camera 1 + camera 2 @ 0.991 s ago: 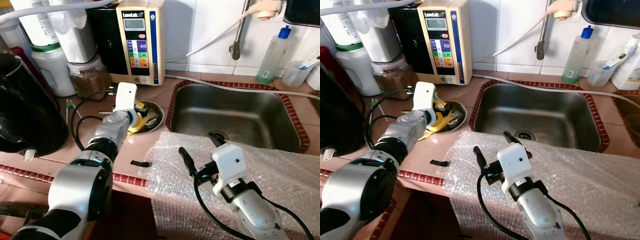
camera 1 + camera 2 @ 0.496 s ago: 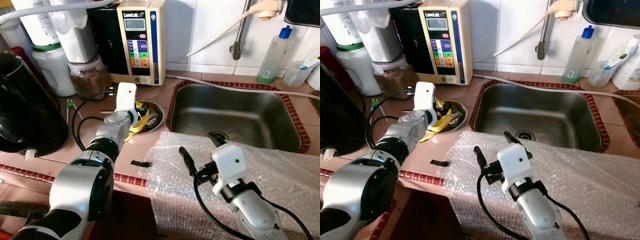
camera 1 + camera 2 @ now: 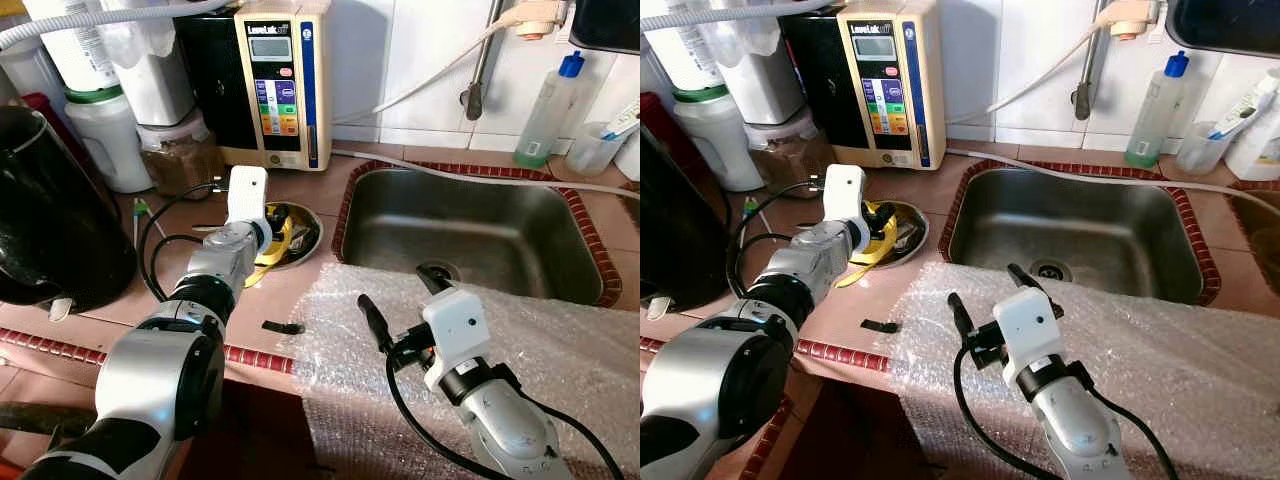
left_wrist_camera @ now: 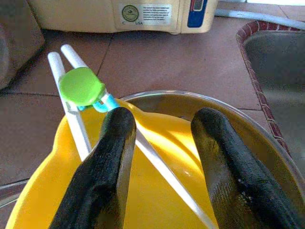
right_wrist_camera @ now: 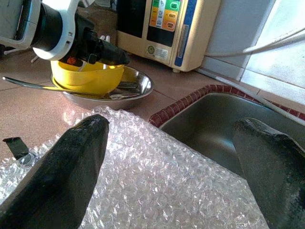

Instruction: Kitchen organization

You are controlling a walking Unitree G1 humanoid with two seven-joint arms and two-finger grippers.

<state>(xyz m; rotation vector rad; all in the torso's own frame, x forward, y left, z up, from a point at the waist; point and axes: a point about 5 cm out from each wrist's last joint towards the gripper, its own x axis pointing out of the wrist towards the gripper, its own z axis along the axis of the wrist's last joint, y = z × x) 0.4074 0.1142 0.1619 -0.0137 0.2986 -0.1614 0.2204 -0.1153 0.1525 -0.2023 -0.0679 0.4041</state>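
Over by the water machine [image 3: 278, 85] on the tiled counter [image 3: 300, 285], the left gripper [image 4: 162, 138] hangs low above a yellow bowl [image 4: 157, 191] that sits inside a shallow steel dish [image 5: 138, 88], just beside the sink [image 3: 470, 235]. Its two black fingers [image 4: 107, 167] are spread apart and grasp nothing; a pair of white training chopsticks [image 4: 71, 98] with a green cap lies across the bowl between and under them. Further right, the right gripper [image 5: 169, 164] hovers over a sheet of bubble wrap [image 3: 520, 340] draped on the counter's edge, fingers wide and empty.

I'd judge the risk lies in the pinch: closing on the thin, slanted chopsticks could flick them off the rim, or press the light bowl so it tips in its dish.

From the head views the chopsticks are hidden behind the left wrist; its own camera shows them plainly. The right wrist camera shows a spoon handle [image 5: 28, 85] sticking out from the dish.
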